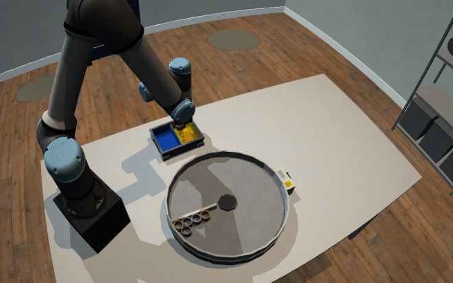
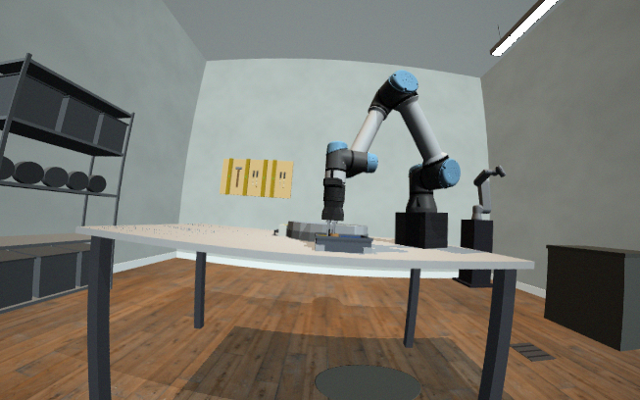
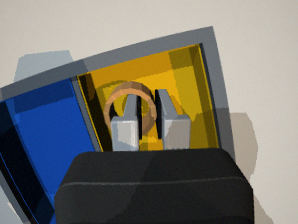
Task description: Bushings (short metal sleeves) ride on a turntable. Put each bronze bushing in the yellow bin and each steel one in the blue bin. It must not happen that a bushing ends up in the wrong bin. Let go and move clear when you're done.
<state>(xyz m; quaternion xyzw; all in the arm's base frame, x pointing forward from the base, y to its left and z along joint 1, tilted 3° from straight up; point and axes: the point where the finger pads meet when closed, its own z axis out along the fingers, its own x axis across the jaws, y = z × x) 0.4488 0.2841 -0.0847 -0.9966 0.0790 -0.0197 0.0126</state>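
Note:
My gripper (image 2: 331,232) (image 3: 148,104) is shut on the wall of a bronze bushing (image 3: 131,87), one finger inside the ring and one outside. It is low at the yellow bin (image 1: 193,136) (image 3: 182,65), and the bushing is over the bin's inside, near the divider. The blue bin (image 1: 165,140) (image 3: 42,130) adjoins it and looks empty. On the turntable (image 1: 256,218) (image 2: 302,229), a bronze bushing (image 1: 204,211) sits at the inner end of a row, another bronze bushing (image 1: 178,220) at the outer end. Two steel bushings lie between them, and a third steel bushing (image 1: 186,234) beside the row.
A pale bar (image 1: 193,213) crosses part of the turntable, with the row along it. A dark hub (image 1: 227,202) stands at its centre and a raised rim surrounds it. A small white box (image 1: 283,176) sits outside the rim. The two-bin tray has grey walls.

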